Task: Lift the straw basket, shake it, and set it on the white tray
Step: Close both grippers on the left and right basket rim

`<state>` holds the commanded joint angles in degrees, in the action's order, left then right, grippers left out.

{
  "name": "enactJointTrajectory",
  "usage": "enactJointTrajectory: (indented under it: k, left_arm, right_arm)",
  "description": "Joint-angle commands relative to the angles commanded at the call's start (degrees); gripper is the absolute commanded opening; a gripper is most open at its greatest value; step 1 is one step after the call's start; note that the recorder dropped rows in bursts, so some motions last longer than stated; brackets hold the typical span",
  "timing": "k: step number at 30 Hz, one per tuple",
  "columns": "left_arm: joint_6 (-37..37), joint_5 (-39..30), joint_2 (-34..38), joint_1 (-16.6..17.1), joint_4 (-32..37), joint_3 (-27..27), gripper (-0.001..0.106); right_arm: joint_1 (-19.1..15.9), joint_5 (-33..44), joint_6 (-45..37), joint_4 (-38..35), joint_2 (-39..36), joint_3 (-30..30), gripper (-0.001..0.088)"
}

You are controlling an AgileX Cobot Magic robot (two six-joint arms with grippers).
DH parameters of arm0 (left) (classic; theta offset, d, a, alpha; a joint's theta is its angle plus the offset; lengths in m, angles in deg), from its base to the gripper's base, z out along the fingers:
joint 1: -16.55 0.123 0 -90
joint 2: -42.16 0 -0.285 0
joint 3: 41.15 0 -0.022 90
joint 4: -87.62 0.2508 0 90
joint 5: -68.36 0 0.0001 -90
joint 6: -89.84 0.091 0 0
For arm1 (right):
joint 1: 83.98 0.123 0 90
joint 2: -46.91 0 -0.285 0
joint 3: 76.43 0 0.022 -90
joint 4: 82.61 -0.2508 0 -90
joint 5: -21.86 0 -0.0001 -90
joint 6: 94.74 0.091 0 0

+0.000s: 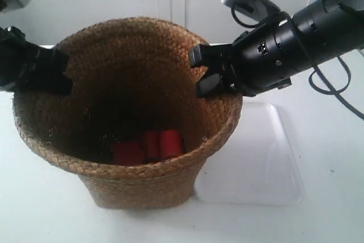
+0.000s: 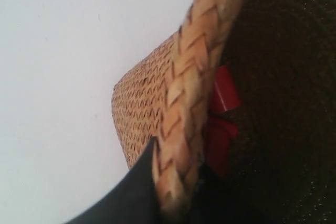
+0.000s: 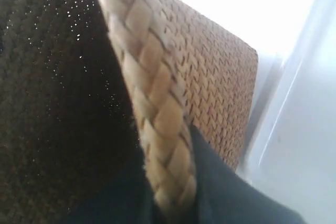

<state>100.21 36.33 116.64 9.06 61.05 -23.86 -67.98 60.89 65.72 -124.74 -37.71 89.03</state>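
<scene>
Your left gripper and right gripper each pinch closed on the braided rim of the straw basket; it sits just left of the white tray; red cylinders lie inside; the grasp looks done; next, lift evenly.

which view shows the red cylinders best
The exterior view: it looks down into the basket and shows the red cylinders lying on its bottom. The left wrist view catches only parts of them behind the braided rim; the right wrist view shows none.
</scene>
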Motion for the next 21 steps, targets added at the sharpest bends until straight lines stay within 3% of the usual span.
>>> enactJointTrajectory:
  k: [4,7,11,13,17,21]
  left_arm:
    - [3.87,1.68,-5.07,-0.09,-0.11,1.51,0.000]
    - [7.10,5.84,-9.66,-0.09,-2.79,5.85,0.000]
    - [15.94,13.85,-17.53,-0.09,-11.41,13.50,0.000]
    - [24.13,16.63,-22.24,-0.09,-18.25,17.10,0.000]
    - [34.96,18.99,-26.62,-0.09,-28.79,22.65,0.000]
    - [36.51,26.56,-24.26,-0.09,-34.99,25.76,0.000]
  right_arm:
    - [3.37,-4.40,-1.37,2.85,5.81,-1.49,0.0000]
    - [7.53,-11.40,-1.26,5.96,10.16,-6.15,0.0000]
    - [12.94,-21.39,-1.13,6.86,17.12,-12.84,0.0000]
    - [15.39,-25.10,-1.13,6.86,20.25,-16.33,0.0000]
    - [17.09,-33.37,-1.24,6.75,21.34,-22.56,0.0000]
    - [17.09,-46.36,-1.24,6.64,18.11,-25.46,0.0000]
